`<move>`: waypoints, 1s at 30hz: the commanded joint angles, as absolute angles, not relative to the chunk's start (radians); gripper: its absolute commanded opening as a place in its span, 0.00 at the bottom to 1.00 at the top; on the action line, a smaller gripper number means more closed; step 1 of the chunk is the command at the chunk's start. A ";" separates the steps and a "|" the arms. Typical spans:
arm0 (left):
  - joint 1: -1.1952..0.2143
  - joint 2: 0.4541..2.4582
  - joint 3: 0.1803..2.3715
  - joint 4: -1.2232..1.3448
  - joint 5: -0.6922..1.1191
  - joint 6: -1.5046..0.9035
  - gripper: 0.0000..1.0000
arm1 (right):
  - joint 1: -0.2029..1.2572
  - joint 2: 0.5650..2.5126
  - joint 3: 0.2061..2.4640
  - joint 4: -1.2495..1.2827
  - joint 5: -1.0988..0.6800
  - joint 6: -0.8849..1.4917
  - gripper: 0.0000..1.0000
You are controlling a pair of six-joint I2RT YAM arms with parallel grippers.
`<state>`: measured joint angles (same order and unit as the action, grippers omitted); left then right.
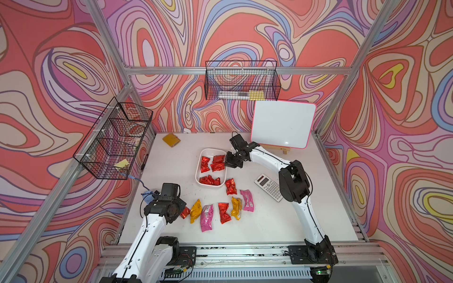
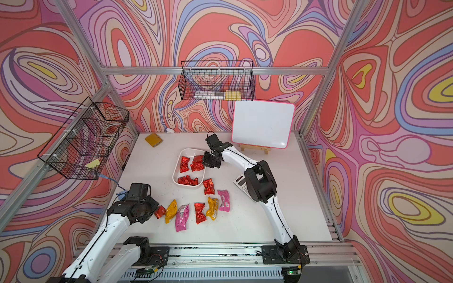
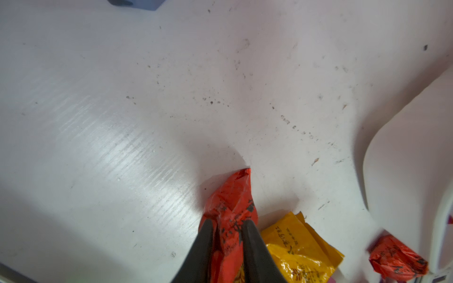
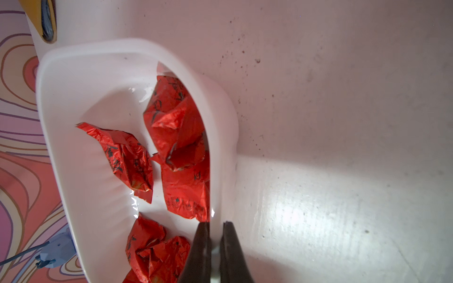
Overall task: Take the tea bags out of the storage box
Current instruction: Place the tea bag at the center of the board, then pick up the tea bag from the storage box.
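A red sachet [image 3: 232, 193] is being straddled by the part-open left gripper [image 3: 228, 221], and the storage box [image 4: 56, 103] on the table [image 1: 269, 225], with red tea bags [image 4: 175, 117] inside, is being pinched at its rim by the closed right gripper [image 4: 215, 223], so tipping is being risked by any pull.

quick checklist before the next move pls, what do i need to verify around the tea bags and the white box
1. Box held steady: ok. The right gripper is shut on the rim of the shallow white plastic storage box.
2. Load released by the left gripper: cannot tell. Its fingers flank a crinkled red foil tea bag whose tip touches the white table.
3. Box emptied: not ok. Several red foil sachets lie inside it.
4. Calculator out of the way: ok. The grey calculator lies apart from the box and from the pink foil sachet nearest it.
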<state>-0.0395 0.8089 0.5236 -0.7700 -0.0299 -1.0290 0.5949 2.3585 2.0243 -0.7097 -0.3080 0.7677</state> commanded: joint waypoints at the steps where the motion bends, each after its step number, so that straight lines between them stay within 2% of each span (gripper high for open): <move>1: -0.035 0.767 0.580 -0.845 -0.091 -1.012 0.53 | 0.596 2.336 1.997 -0.746 -0.301 0.750 0.05; 5: -0.035 0.785 0.710 -0.881 -0.110 -0.896 0.63 | 0.596 2.332 1.999 -0.744 -0.301 0.748 0.05; 13: -0.070 1.002 0.974 -0.760 0.104 -0.660 0.60 | 0.596 2.332 2.000 -0.750 -0.304 0.743 0.04; 17: -0.217 1.188 1.127 -0.749 0.027 -0.585 0.61 | 0.596 2.333 2.006 -0.755 -0.308 0.749 0.05; 20: -0.269 1.342 1.224 -0.743 0.003 -0.567 0.60 | 0.597 2.333 2.013 -0.756 -0.308 0.756 0.05; 30: -0.333 1.793 1.511 -0.761 -0.092 -0.526 0.57 | 0.595 2.328 2.005 -0.746 -0.301 0.790 0.05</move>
